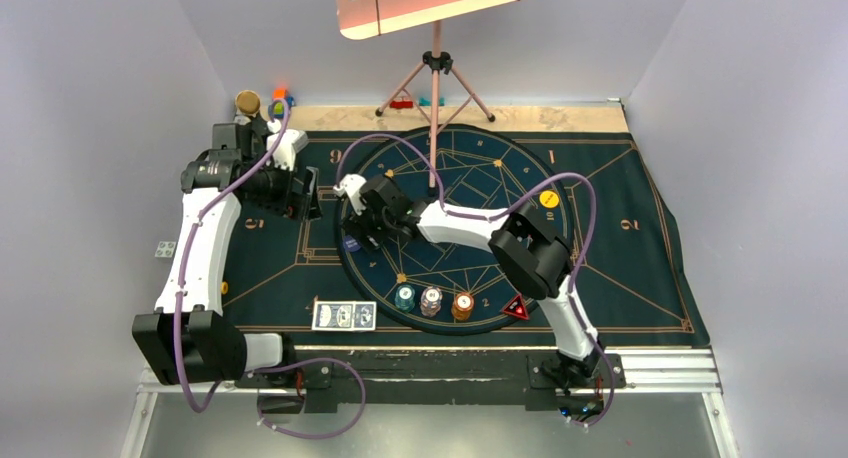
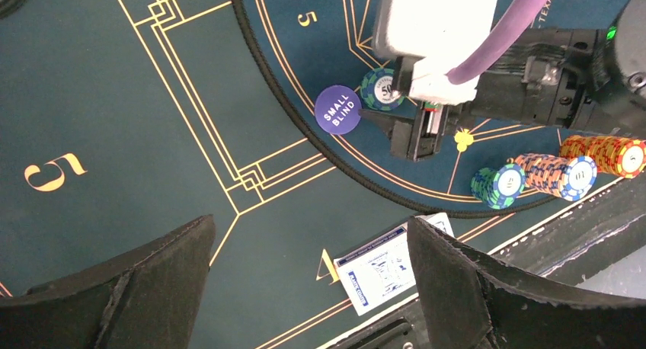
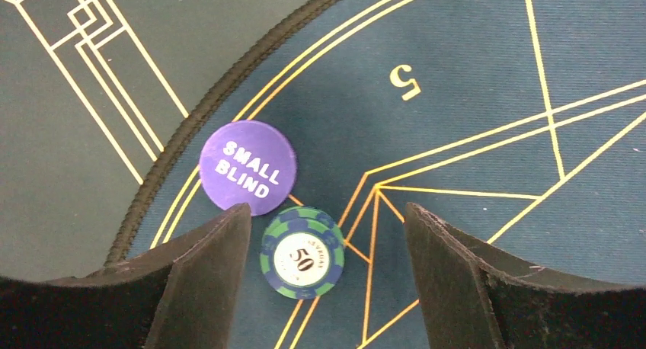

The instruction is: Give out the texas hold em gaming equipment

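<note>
Right end effector (image 3: 326,212): fingers spread wide, nothing held.

Small round green-and-blue striped poker chip marked 50 (image 3: 302,251) lies flat, directly between the two fingers. It sits off-centre, close against the finger on the disc's side; whether they touch I cannot tell.

Round purple disc lettered SMALL BLIND (image 3: 247,166) lies just ahead of that same fingertip and just beside the chip, seemingly a sliver apart. Both sit just inside the corded rim of the round dark gold-lined mat (image 1: 480,178).

The chip is round, so there is no long axis to line up with. My reading: the offset is what counts. If the fingers close, the near finger meets the chip first and could brush the disc. If they lift away, going straight up looks safest.

The right arm is much the nearer. It is stretched low from its base, well across toward the left arm's side, wrist pitched down.

Left end effector (image 2: 311,223): also unclenched and empty, hovering well apart from the chip. Blue-backed white-faced playing cards (image 2: 378,269) lie below it.
</note>
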Controlling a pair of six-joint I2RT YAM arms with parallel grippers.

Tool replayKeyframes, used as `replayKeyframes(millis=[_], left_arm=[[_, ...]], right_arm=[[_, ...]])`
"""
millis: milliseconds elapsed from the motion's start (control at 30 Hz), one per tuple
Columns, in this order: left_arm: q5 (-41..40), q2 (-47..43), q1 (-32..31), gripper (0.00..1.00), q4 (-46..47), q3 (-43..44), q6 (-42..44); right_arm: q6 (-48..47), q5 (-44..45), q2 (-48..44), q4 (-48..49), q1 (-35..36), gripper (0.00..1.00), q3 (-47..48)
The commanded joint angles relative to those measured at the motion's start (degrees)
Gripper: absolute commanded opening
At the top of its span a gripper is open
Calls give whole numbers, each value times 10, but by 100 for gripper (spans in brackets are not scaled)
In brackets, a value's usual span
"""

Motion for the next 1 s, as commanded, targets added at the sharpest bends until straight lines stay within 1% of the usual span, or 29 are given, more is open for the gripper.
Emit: replayKeyframes(millis=[0, 67, 167, 267, 333, 467, 533, 667, 967], left_arm=[[15, -11, 7, 100, 17, 5, 7], [14, -9, 9, 100, 11, 9, 8], [15, -15, 13, 100, 10, 13, 8], [18, -14, 16, 100, 7, 17, 9], [17, -9, 16, 100, 3, 18, 11], [5, -3, 16, 100, 5, 15, 15], [-2, -5, 16, 100, 8, 13, 18], [-5, -5, 15, 100, 6, 13, 19], [2, -6, 15, 100, -5, 19, 22]], right_arm=[[7, 12, -56, 33, -11, 78, -6], [5, 12, -72, 23, -11, 80, -4], [7, 7, -124, 15, -10, 84, -32], [3, -35, -183, 2, -9, 87, -79], [-9, -58, -214, -33, 1, 89, -103], [-39, -48, -255, -102, 37, 90, -150], [-37, -29, -270, -116, 55, 90, -175], [-29, -32, -280, -132, 71, 90, -203], [-32, -19, -249, -164, 84, 90, -200]])
